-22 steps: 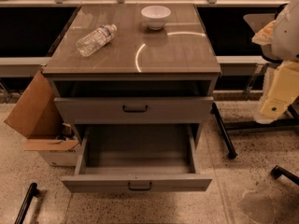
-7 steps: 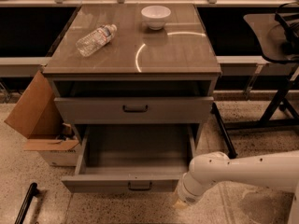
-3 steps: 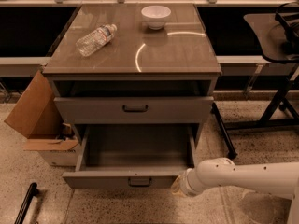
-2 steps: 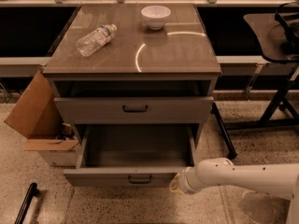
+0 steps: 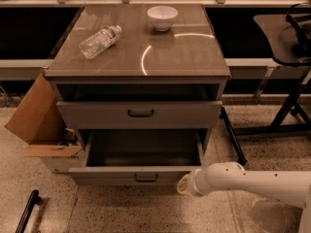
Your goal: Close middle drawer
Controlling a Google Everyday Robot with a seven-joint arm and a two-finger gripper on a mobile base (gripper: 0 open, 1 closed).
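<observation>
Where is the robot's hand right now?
The gripper is low in the camera view, right of centre. It sits close beside the right end of the open middle drawer's front, near the floor.

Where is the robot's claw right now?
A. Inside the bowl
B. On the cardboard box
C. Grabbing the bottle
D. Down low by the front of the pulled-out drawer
D: the claw sits low at the right front corner of the pulled-out drawer, far below the bottle and bowl on top.
</observation>
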